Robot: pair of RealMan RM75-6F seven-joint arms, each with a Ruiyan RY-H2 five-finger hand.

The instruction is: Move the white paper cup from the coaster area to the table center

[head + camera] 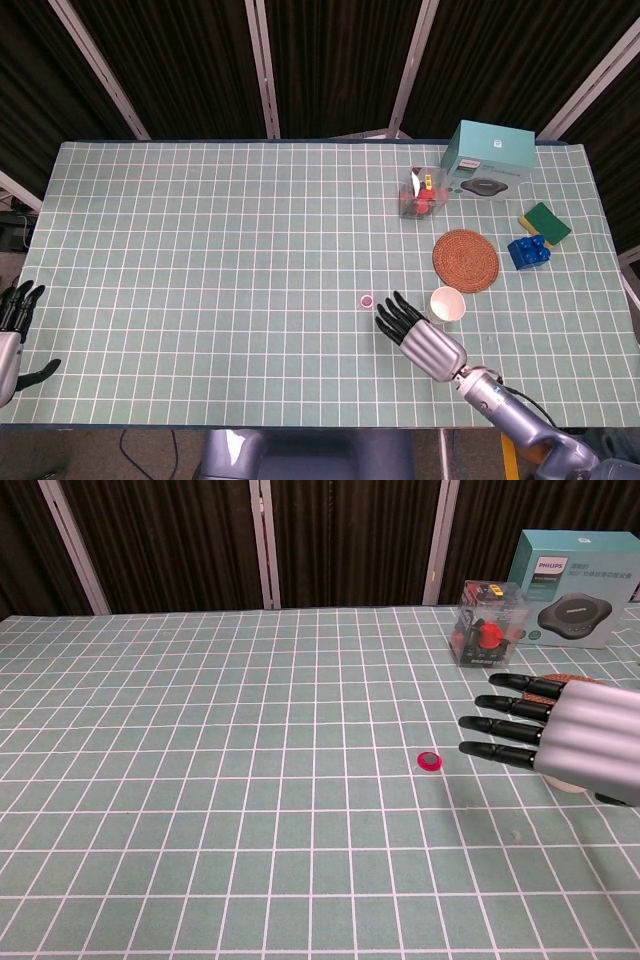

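The white paper cup [447, 304] stands upright just in front of the round woven coaster [466, 260], right of the table's middle. My right hand [420, 335] lies low by the cup's near-left side, fingers straight and spread, pointing left and away, holding nothing. Whether it touches the cup I cannot tell. In the chest view the right hand [560, 730] covers nearly all of the cup [570, 784], and only a sliver of the coaster [560, 679] shows above it. My left hand [14, 325] hangs at the table's near-left edge, fingers apart and empty.
A small red disc [367, 300] lies near the table's middle, just left of the right hand's fingertips. At the back right are a teal box [488, 160], a clear box of red items [423, 193], a blue brick [529, 250] and a green-yellow sponge [545, 222].
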